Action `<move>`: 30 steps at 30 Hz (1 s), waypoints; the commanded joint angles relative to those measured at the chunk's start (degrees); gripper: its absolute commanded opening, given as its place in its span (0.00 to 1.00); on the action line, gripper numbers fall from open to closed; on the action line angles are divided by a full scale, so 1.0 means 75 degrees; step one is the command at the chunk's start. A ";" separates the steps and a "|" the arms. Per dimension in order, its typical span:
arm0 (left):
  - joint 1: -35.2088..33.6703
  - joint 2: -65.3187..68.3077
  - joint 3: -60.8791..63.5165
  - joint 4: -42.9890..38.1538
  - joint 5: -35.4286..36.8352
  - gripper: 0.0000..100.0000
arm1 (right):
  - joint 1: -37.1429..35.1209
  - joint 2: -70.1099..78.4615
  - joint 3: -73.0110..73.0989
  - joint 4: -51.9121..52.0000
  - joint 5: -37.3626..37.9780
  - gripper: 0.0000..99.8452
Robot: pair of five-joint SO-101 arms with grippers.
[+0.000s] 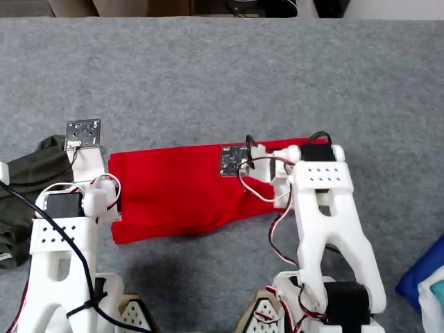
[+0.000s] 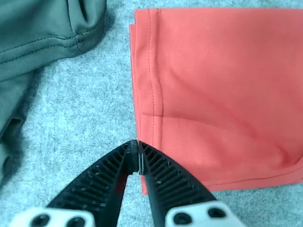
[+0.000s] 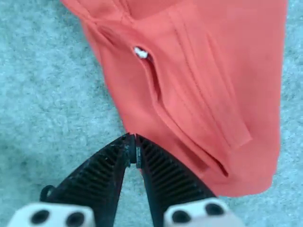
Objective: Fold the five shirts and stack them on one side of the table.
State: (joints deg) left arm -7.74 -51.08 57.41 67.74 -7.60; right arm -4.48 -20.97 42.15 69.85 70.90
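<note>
A red shirt [image 1: 180,194] lies folded into a long band across the grey table [image 1: 229,76]. My left gripper [image 2: 138,153] is shut, its tips just above the hemmed edge of the red shirt [image 2: 218,94] at the band's left end. At the right end, my right gripper [image 3: 133,149] is shut too, tips just above the edge of the red shirt [image 3: 199,71] near the collar and its white tag [image 3: 140,52]. In the high view both arms stand over those two ends, and their wrists cover the fingers.
A dark green shirt [image 1: 28,173] lies crumpled at the table's left edge, close to the left arm, and its cloth [image 2: 38,28] nearly touches the red one. Blue and pale cloth [image 1: 424,281] sits at the right edge. Bare grey table stretches behind the red shirt.
</note>
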 commanded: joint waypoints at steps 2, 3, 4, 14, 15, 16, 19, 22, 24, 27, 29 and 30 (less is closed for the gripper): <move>0.0047 -0.0123 -0.0035 -0.0070 -0.0059 0.02 | 0.0029 -0.0240 0.0182 -0.0656 0.0023 0.01; 0.0047 -0.0123 -0.0035 -0.0070 -0.0059 0.02 | -0.0006 -0.0147 0.0158 -0.0727 -0.0012 0.01; 0.0047 -0.0123 -0.0035 -0.0070 -0.0059 0.02 | -0.0018 -0.0006 0.0135 -0.0821 -0.0082 0.01; 0.0047 -0.0135 0.0059 -0.0105 -0.0059 0.02 | -0.0064 0.2163 -0.1659 -0.1242 -0.0422 0.01; 0.0059 -0.0147 0.0070 -0.0117 -0.0059 0.02 | -0.0064 0.2327 -0.1928 -0.1231 -0.0457 0.01; 0.0059 -0.0147 0.0070 -0.0117 -0.0059 0.02 | -0.0076 0.2479 -0.2163 -0.1231 -0.0457 0.01; 0.0059 -0.0147 0.0070 -0.0117 -0.0059 0.02 | -0.0088 0.2878 -0.2913 -0.1231 -0.0574 0.01; 0.0059 -0.0147 0.0070 -0.0117 -0.0059 0.02 | -0.0111 0.3288 -0.3604 -0.0996 -0.0656 0.01; 0.0059 -0.0147 0.0070 -0.0117 -0.0059 0.02 | -0.0229 0.3499 -0.4050 -0.0563 -0.0668 0.01; 0.0059 -0.0147 0.0070 -0.0117 -0.0059 0.02 | -0.0311 0.3616 -0.4437 -0.0117 -0.0692 0.01; 0.0059 -0.0147 0.0070 -0.0129 -0.0059 0.02 | -0.0311 0.3616 -0.4612 0.0047 -0.0891 0.01; 0.0059 -0.0147 0.0070 -0.0152 -0.0059 0.02 | -0.0311 0.3593 -0.4695 0.0199 -0.0926 0.01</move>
State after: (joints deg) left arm -7.74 -51.25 58.20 67.74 -7.60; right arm -6.15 6.11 10.95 68.97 65.19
